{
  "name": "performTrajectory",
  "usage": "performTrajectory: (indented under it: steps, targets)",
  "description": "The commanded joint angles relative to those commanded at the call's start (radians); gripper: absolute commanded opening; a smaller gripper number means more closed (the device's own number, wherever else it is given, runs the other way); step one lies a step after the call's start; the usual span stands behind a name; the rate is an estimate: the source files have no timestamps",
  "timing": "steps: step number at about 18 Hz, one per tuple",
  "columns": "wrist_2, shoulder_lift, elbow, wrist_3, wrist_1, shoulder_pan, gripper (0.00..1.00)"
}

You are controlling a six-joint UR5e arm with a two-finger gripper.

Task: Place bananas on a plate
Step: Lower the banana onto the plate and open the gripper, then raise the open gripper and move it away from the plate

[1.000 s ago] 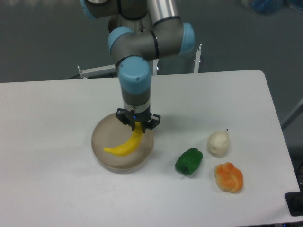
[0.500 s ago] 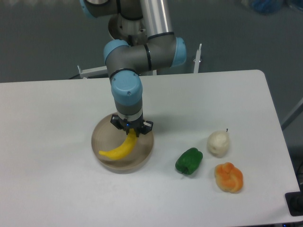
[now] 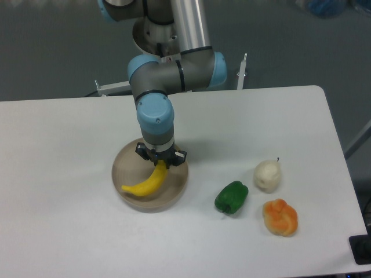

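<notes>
Gripper (image 3: pixel 160 162) clenched on the banana's (image 3: pixel 145 182) upper end, over the plate (image 3: pixel 177 188).

Banana hangs down and left from the jaws, its lower tip at or just above the plate's near-left part; contact cannot be told. Released too high, the curved fruit may roll toward the low rim and slip onto the table (image 3: pixel 69 139). Opening while moving sideways could drag it off. Green pepper (image 3: pixel 231 197) sits well apart to the right.

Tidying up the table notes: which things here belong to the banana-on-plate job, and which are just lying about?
In the job: banana, plate, claw holding the banana's end.
Lying about: green pepper, white fruit, lumpy orange fruit.
</notes>
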Motion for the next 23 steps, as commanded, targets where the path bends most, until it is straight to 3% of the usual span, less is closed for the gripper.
performTrajectory:
  steps: [8,9,11,12,13,17,20,23]
  targets:
    - [0.000,-0.014,0.005,0.003,0.002,0.000,0.38]
    - [0.000,-0.014,0.006,0.003,0.002,0.000,0.42]
    - [0.000,-0.009,0.018,0.005,0.002,0.002,0.69]
    - [0.000,-0.005,0.024,0.005,0.002,0.002,0.94]
    - [0.000,-0.002,0.031,0.003,0.000,0.005,1.00]
    - [0.005,0.024,0.055,0.006,0.000,0.021,1.00]
    - [0.006,0.026,0.132,0.020,-0.002,0.064,1.00]
    - [0.040,0.020,0.201,0.121,-0.002,0.116,1.00]
